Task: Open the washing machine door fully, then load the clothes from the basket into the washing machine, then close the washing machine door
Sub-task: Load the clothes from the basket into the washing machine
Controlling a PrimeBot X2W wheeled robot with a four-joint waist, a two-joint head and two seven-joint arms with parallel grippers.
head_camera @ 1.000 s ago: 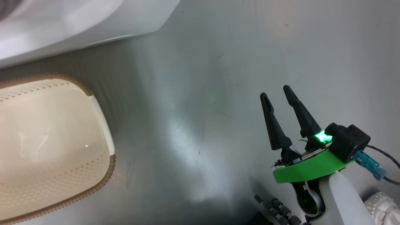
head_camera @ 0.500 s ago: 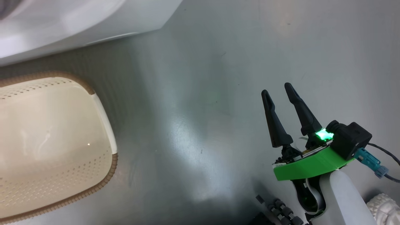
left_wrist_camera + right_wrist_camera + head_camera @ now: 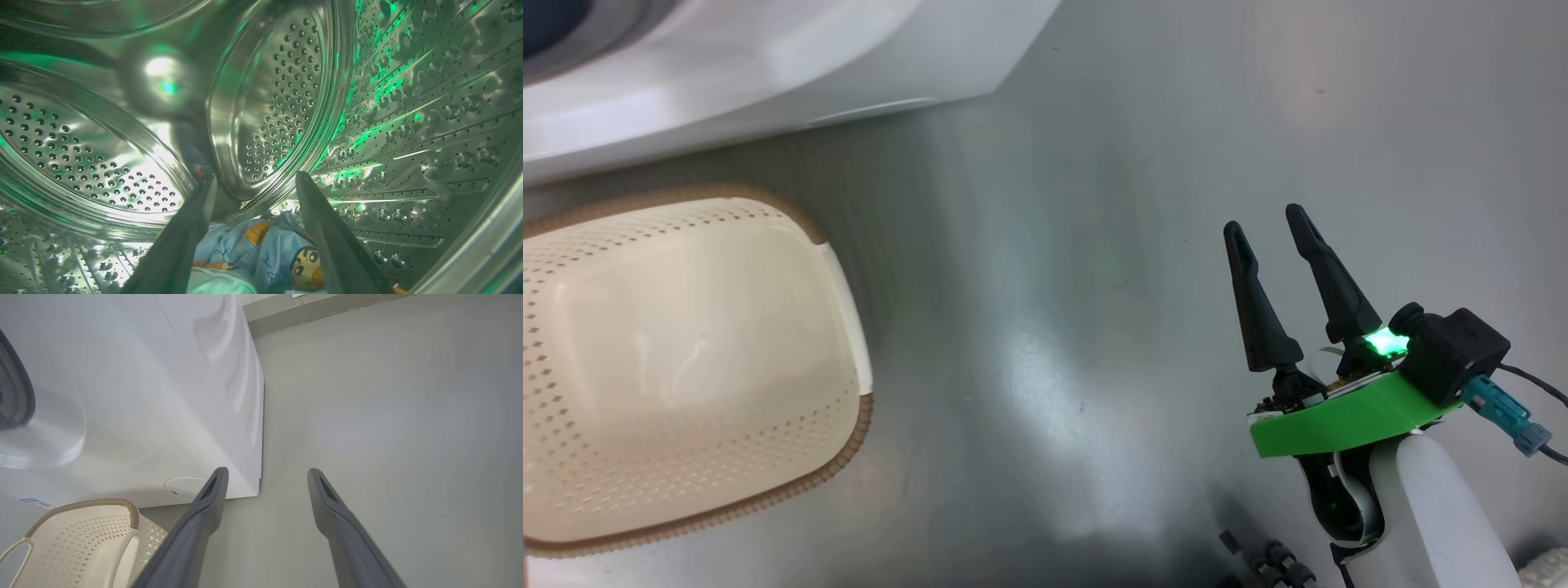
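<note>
The right gripper (image 3: 1263, 220) hangs low at the head view's right, jaws parted and empty, above a green wrist collar (image 3: 1339, 420) and pale forearm (image 3: 1429, 506). The left gripper (image 3: 255, 177) has its jaws spread wide, clasping nothing.

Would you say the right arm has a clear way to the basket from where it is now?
Probably yes: the right gripper hangs open, with just floor between it and the basket, and nothing standing in the way.
</note>
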